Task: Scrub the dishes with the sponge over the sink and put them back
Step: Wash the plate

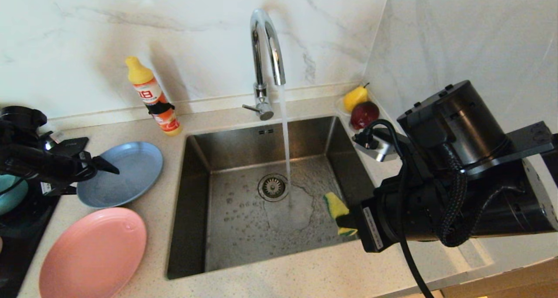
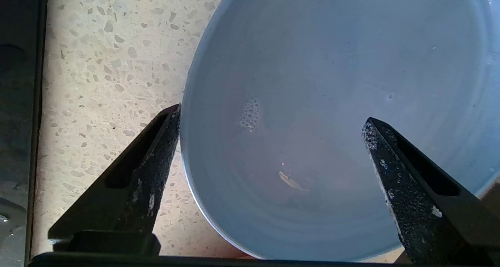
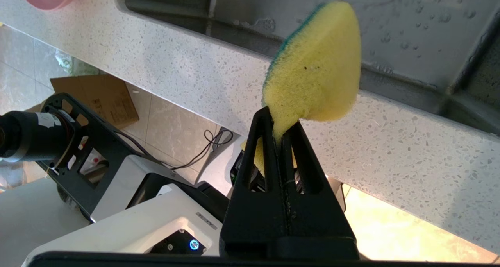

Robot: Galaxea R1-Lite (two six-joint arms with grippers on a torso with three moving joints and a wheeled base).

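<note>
Grey-blue plate (image 1: 120, 174) flat on the counter (image 1: 305, 276) left of the sink (image 1: 261, 202), beside the pink plate (image 1: 93, 252). Left gripper (image 2: 271, 120) spread wide above its rim, holding nothing. Right gripper (image 3: 282, 130) clamped on the sponge (image 3: 316, 71) over the sink's right side. Tap (image 1: 266, 49) running.

White marble wall (image 1: 87, 27), speckled countertop (image 1: 305, 280)
</note>
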